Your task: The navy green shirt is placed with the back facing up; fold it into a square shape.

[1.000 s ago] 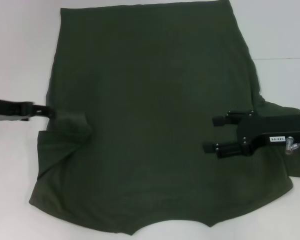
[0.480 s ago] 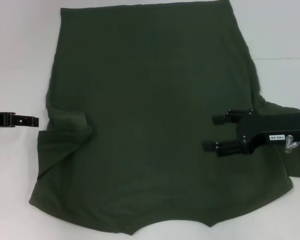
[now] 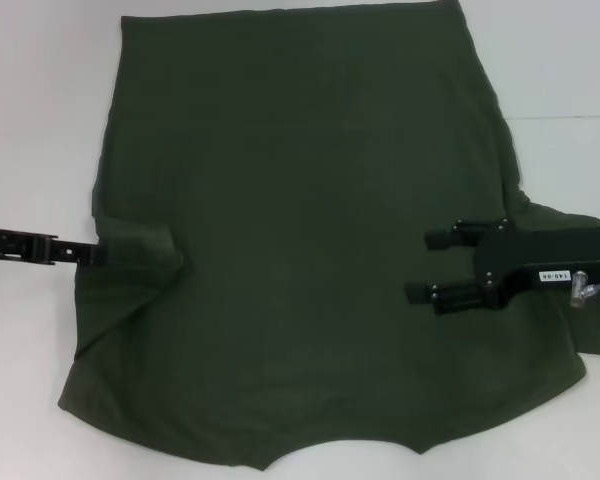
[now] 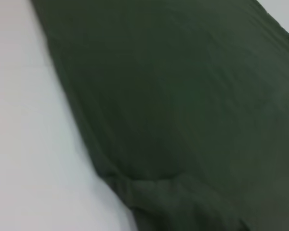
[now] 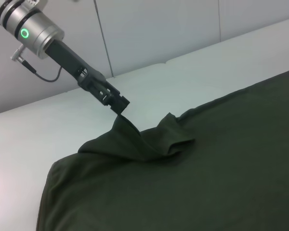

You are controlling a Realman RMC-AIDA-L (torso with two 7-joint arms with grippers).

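The navy green shirt (image 3: 300, 200) lies spread flat on the white table, plain side up, and fills most of the head view. Its left sleeve (image 3: 140, 245) is folded inward into a raised bump. My left gripper (image 3: 95, 252) reaches in from the left at that sleeve's edge. In the right wrist view the left gripper (image 5: 119, 109) is pinched on a peak of cloth (image 5: 135, 137) that rises to its tip. My right gripper (image 3: 420, 267) hovers over the shirt's right side, open, with nothing between its fingers. The left wrist view shows only the shirt (image 4: 183, 96) and the table.
Bare white table (image 3: 30, 120) runs along the shirt's left side and beyond its right edge (image 3: 570, 120). The shirt's right sleeve (image 3: 555, 215) lies under my right arm. A grey wall (image 5: 159, 29) stands behind the table.
The left gripper pulled back to the left off the shirt half a second ago and has now returned to the sleeve's edge. The right gripper and the shirt have not moved.
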